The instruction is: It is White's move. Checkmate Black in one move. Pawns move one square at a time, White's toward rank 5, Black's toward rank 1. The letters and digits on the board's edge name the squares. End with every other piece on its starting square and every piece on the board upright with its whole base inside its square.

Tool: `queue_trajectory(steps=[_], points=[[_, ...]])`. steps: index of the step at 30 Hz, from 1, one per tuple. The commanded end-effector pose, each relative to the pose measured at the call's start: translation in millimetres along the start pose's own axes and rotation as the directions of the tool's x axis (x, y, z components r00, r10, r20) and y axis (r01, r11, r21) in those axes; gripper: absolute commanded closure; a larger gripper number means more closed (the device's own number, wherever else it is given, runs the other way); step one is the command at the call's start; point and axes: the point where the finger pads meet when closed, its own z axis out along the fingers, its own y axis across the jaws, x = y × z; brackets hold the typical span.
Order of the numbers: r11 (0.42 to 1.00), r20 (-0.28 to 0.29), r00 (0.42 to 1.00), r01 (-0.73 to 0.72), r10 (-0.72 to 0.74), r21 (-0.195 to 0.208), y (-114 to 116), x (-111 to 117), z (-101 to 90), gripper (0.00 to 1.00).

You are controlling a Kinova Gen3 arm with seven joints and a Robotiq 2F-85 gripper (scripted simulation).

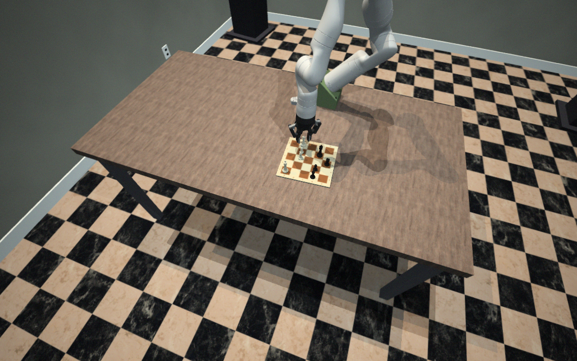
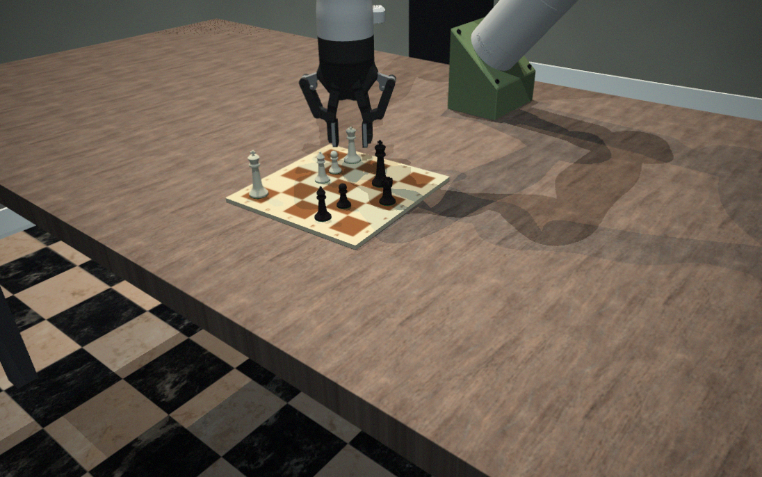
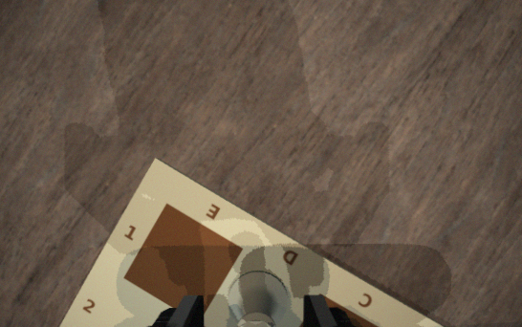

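The small chessboard point(image 1: 307, 161) lies on the wooden table and also shows in the exterior view point(image 2: 337, 191). A tall white piece point(image 2: 351, 146) stands upright on D1, at the board's far edge; the wrist view shows it from above point(image 3: 258, 296). My gripper point(image 2: 350, 138) points straight down with one finger on each side of this piece's top, and a gap shows on both sides. The fingers are partly open and hold nothing. It also shows in the top view point(image 1: 304, 138) and the wrist view point(image 3: 255, 311). E1 point(image 3: 182, 253) beside it is empty.
Close by stand a white pawn point(image 2: 334, 161), another white piece point(image 2: 320, 168) and a tall black piece point(image 2: 379, 163). A white king point(image 2: 256, 175) stands at the left corner. Several smaller black pieces stand nearer the front. The arm's green base point(image 2: 486, 73) is behind the board.
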Motion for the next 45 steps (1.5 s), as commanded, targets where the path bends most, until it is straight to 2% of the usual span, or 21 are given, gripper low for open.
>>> queue_trajectory(steps=[1, 21, 22, 45], points=[[1.000, 0.003, 1.000, 0.001, -0.001, -0.001, 1.6, -2.3, 1.4, 0.59], [1.000, 0.003, 1.000, 0.001, -0.001, -0.001, 1.6, -2.3, 1.4, 0.59], [1.000, 0.003, 1.000, 0.001, -0.001, -0.001, 1.6, -2.3, 1.4, 1.00], [1.000, 0.003, 1.000, 0.001, -0.001, -0.001, 1.6, -2.3, 1.4, 1.00]])
